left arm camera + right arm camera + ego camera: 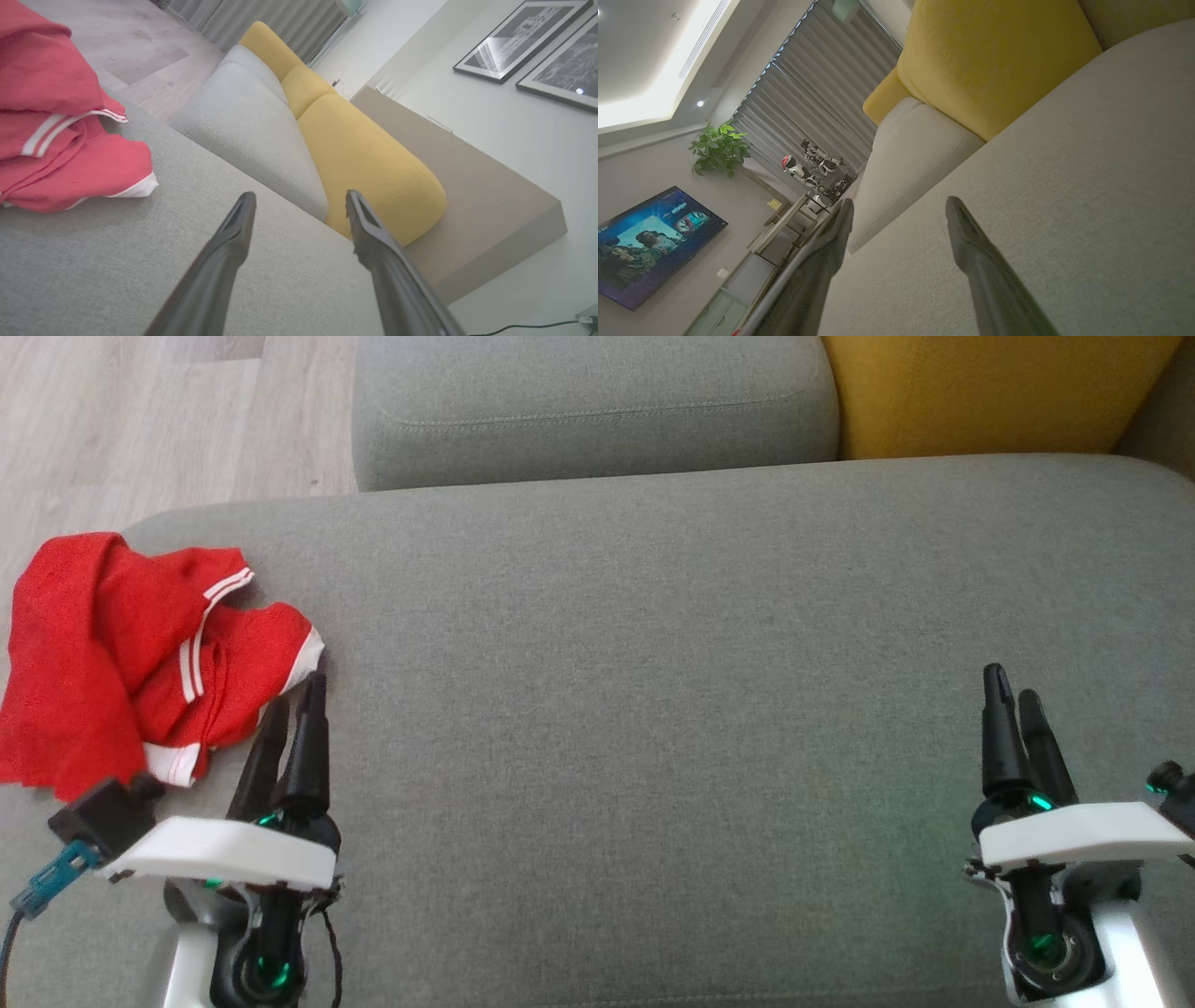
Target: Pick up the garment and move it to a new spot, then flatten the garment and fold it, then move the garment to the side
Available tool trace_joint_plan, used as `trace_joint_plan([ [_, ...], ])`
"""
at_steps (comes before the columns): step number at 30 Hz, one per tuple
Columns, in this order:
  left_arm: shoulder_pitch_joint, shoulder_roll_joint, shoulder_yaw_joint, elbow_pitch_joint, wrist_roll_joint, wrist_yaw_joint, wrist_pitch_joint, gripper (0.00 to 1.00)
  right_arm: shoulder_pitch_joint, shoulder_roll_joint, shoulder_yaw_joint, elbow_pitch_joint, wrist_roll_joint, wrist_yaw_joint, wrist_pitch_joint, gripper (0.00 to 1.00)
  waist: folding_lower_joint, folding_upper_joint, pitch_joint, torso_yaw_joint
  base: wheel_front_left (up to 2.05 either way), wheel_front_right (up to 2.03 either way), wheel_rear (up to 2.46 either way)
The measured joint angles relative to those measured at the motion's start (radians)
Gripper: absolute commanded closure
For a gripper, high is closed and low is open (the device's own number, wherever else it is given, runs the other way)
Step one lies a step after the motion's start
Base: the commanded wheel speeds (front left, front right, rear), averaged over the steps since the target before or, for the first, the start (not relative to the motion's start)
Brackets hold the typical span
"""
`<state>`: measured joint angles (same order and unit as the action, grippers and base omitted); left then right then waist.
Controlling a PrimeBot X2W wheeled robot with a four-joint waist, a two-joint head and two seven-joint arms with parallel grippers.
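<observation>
We see the red garment (121,653), trimmed with white stripes, lying crumpled in a heap at the left end of the grey sofa seat (653,663), close to the seat's rounded far-left corner, with its outer folds reaching the seat's left edge. Our left gripper (297,695) hovers just beside the heap's near-right side, its fingertips pointing up toward the white-hemmed flap. In the left wrist view its two dark fingers stand well apart with only grey upholstery between them, and the cloth sits off to one side of them, outside the jaws. We cannot tell from the head view whether a fingertip brushes the hem. Our right gripper (1011,683) hangs over the seat's right end, well apart from the garment, and the right wrist view shows its jaws likewise spread, holding nothing. Between the two grippers a broad, flat stretch of seat runs from the heap to the right end. Along its far edge the seat meets a grey back cushion (588,401) and, further right, a yellow cushion (990,383). Past the left corner, pale wood floor (140,411) shows beyond the seat's edge, right behind the garment
</observation>
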<state>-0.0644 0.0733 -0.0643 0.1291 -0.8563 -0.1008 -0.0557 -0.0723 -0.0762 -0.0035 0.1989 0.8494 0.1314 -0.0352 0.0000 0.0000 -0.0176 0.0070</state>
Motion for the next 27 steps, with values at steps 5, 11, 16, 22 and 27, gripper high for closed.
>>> trace_joint_plan([
  [5, 0.0, 0.019, -0.023, -0.005, 0.057, 0.013, -0.009, 0.0, 0.0, 0.0, 0.007, 0.0, -0.06, 0.0, -0.01, 0.0, 0.0, 0.0, -0.003, 0.001, 0.0, 0.0, 0.0],
  [11, 0.002, 0.035, -0.053, -0.003, 0.133, 0.033, -0.027, 0.0, 0.0, 0.0, 0.02, 0.007, -0.152, 0.0, -0.027, 0.0, 0.0, 0.0, -0.006, 0.001, 0.0, 0.0, 0.0],
  [16, 0.005, 0.053, -0.067, 0.005, 0.207, 0.061, -0.045, 0.0, 0.001, 0.0, 0.031, 0.012, -0.248, 0.0, -0.037, 0.0, 0.0, 0.0, -0.012, 0.0, 0.0, 0.0, 0.0],
  [22, 0.021, 0.063, -0.094, 0.016, 0.278, 0.079, -0.062, 0.0, 0.002, 0.0, 0.038, 0.02, -0.332, 0.0, -0.046, 0.0, 0.0, 0.0, -0.018, 0.002, 0.0, 0.0, 0.0],
  [27, 0.021, 0.08, -0.118, 0.026, 0.336, 0.102, -0.074, 0.0, 0.002, 0.0, 0.039, 0.026, -0.403, 0.0, -0.053, 0.0, 0.0, 0.0, -0.023, 0.002, 0.0, 0.0, 0.0],
])
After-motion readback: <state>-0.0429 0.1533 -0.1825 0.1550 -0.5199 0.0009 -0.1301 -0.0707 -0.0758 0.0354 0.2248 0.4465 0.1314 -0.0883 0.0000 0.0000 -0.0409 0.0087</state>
